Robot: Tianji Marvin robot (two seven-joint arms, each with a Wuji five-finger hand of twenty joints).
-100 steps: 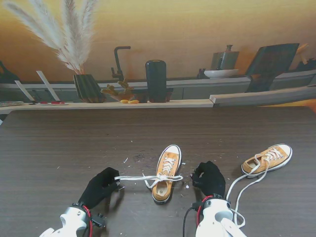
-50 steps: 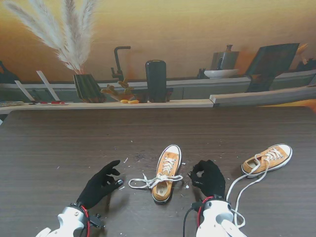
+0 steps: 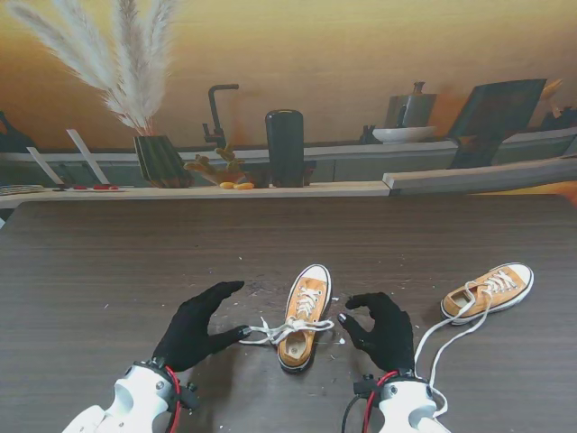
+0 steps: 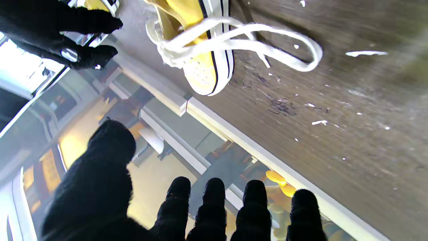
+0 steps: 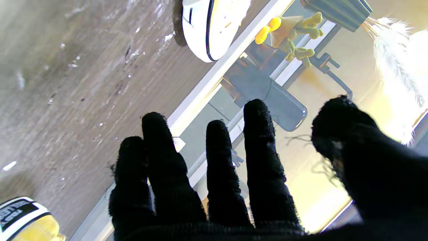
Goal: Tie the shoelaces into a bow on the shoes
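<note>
In the lower centre of the stand view, the orange canvas sneaker with white laces (image 3: 303, 316) is lying on the dark wooden worktop (image 3: 108, 262), its bow (image 3: 281, 331) loosely formed. The left robot hand (image 3: 200, 325) is being held spread wide and the right robot hand (image 3: 379, 327) part open at either side, nothing being gripped, probably to leave the loops free. At the right, a second orange sneaker (image 3: 491, 290) is lying untied, its long lace (image 3: 442, 347) running beside the right wrist.

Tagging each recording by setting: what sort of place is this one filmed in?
Probably a staged robot workbench, not a real kitchen: a dark wood-grain table faces what looks like a printed kitchen backdrop showing a faucet and pampas grass.
</note>
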